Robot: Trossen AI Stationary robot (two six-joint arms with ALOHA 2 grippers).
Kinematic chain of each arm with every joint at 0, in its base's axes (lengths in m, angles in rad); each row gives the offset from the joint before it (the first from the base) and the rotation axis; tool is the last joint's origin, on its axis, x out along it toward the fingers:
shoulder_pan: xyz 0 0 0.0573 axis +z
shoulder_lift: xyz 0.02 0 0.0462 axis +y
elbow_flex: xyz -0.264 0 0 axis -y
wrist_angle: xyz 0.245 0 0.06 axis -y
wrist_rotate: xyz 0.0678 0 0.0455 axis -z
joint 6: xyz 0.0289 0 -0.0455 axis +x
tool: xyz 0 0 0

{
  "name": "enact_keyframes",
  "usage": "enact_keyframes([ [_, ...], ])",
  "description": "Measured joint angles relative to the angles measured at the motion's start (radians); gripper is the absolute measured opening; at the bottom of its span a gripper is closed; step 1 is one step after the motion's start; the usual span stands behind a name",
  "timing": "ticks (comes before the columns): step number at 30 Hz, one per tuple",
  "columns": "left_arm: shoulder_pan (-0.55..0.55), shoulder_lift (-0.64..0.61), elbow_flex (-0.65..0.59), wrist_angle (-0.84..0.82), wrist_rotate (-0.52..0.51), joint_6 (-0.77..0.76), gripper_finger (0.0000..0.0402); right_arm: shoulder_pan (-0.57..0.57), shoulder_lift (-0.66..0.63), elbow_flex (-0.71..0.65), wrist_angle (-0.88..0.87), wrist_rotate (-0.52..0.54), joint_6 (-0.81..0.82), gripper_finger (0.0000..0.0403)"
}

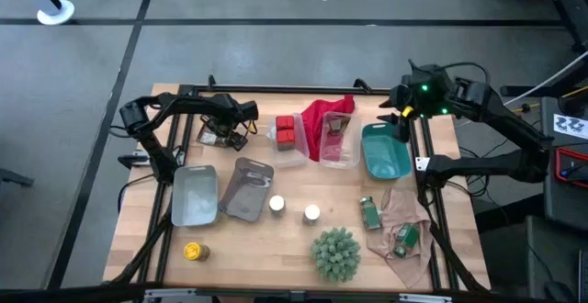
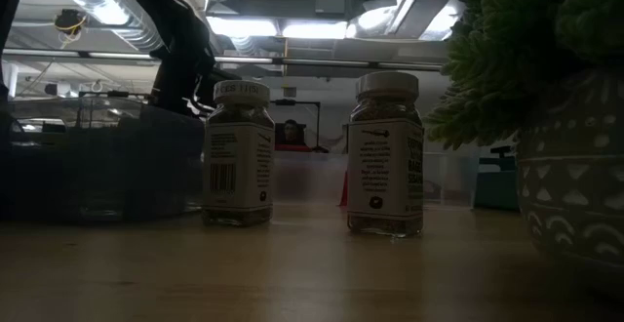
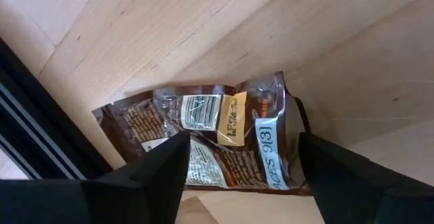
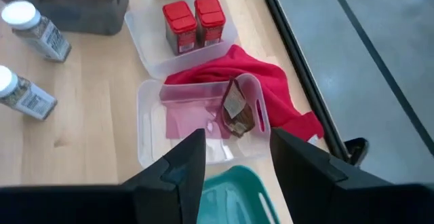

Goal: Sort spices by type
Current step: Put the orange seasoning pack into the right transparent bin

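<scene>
Wooden surface [image 1: 276, 239] carries spices. My left hand [image 3: 241, 159], fingers spread, hovers over brown crinkled spice packet [image 3: 203, 146] at far left edge. My right hand [image 4: 234, 153], also spread, hangs by teal tub, beside clear plastic tub [image 4: 146, 125] holding second brown packet [image 4: 237, 112]. Two red boxy tins [image 1: 286, 131] share neighbouring tub.

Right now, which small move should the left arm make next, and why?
Probably lower the left end effector and close it on the brown spice packet. Its fingers are open on either side of the packet, which lies flat on the table outside every bin.
</scene>
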Motion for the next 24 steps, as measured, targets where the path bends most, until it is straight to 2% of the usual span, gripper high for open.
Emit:
enact_keyframes([
  [4, 0.000, 0.003, 0.000, 0.003, -0.001, -0.001, 0.0209, 0.000, -0.070, -0.110, 0.061, -0.023, 0.012, 0.0166],
  [11, 0.000, 0.003, 0.000, 0.001, -0.001, -0.001, 0.0089, 0.000, -0.145, -0.302, 0.214, -0.028, 0.041, 0.0166],
  [15, 0.000, 0.002, 0.001, -0.001, -0.002, 0.019, 0.0029, 0.000, -0.155, -0.402, 0.343, -0.083, 0.048, 0.0166],
  [17, 0.000, 0.002, 0.001, -0.001, -0.002, 0.025, 0.0019, 0.000, -0.156, -0.444, 0.413, -0.117, 0.049, 0.0166],
  [24, 0.000, -0.025, 0.002, -0.003, 0.000, 0.049, 0.0020, 0.001, -0.146, -0.588, 0.677, -0.173, 0.049, 0.0166],
])
